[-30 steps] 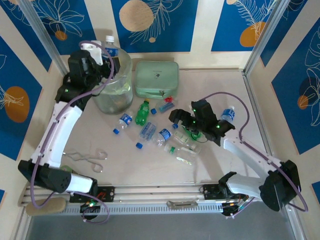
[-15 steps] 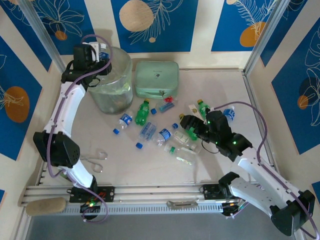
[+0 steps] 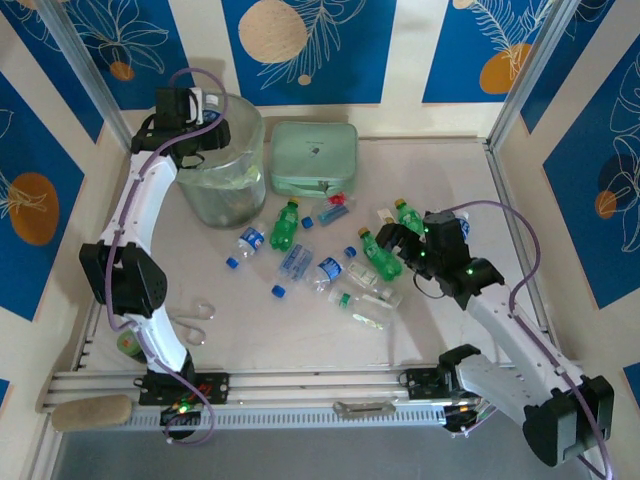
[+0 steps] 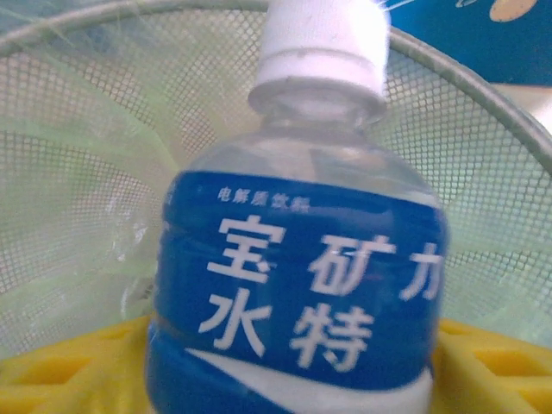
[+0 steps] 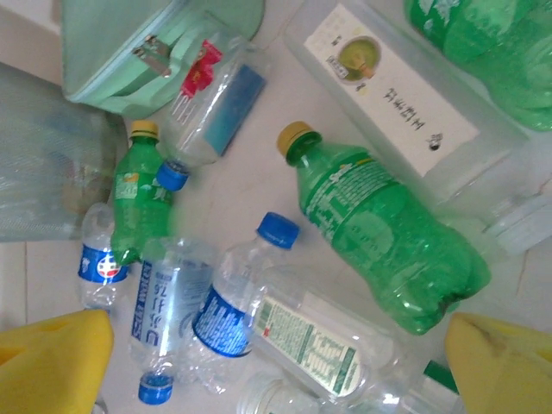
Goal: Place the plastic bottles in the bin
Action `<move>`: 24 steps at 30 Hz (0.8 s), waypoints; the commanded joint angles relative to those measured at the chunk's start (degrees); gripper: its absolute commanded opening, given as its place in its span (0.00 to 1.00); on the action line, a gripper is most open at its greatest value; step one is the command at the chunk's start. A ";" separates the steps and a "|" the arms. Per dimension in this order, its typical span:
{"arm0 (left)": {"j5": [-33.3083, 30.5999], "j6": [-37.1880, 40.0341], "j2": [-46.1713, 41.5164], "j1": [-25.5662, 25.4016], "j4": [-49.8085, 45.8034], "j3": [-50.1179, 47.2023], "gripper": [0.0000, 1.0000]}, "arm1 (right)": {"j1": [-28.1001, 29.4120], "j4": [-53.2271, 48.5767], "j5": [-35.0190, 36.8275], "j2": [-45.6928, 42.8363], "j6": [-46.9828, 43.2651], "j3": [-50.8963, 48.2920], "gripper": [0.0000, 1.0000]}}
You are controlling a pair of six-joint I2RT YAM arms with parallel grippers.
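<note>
Left gripper [image 4: 293, 371]: hangs over the mouth of the round translucent pale-green bin [image 3: 225, 170], at ten o'clock on the table [image 3: 450, 180]. Flanks an upright clear plastic bottle with a blue label and white cap [image 4: 297, 285], one yellow pad [image 4: 60, 371] on either side. Firm grip or mere flanking: not to be told from the pads. Right gripper [image 5: 276, 366]: spread wide, empty, poised above the loose bottles near the table's centre, toward three o'clock.

Beneath it, in the right wrist view: green plastic bottle with a yellow cap [image 5: 379, 233] on its side, cap toward ten o'clock, base toward four. At seven to eight o'clock of it: clear bottles with blue caps and blue labels [image 5: 216, 319], crowded and touching. At twelve to one o'clock of it: clear flat-sided bottle with a paper label [image 5: 388, 112]. At twelve o'clock on the table, just beside the bin: flat mint-green rectangular case [image 3: 313, 158], no part of the task.

Handling, as judged: apparently empty, hence light. Thin-walled, likely to buckle under a hard squeeze. Smooth and round, likely to roll on the table or slip out sideways. Take hold across the labelled mid-body, square to the long axis, at the straightest stretch of wall. Avoid the tapered neck and the cap. Close gently, enough to dent slightly without crushing. Begin, perhaps, with the green bottle, the least crowded of the heap.
</note>
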 commanded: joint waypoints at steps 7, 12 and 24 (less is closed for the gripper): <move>4.24 -1.37 -5.58 0.38 0.11 1.94 0.98 | -5.95 0.43 -5.87 4.20 -6.73 5.02 0.99; 9.48 -3.90 -12.34 -0.60 3.62 -4.25 0.99 | -9.32 -0.21 -6.49 8.62 -9.50 8.57 0.99; 16.04 -10.76 -31.27 -13.59 33.66 -38.10 1.00 | -19.26 -5.01 0.46 24.39 -15.02 18.86 0.99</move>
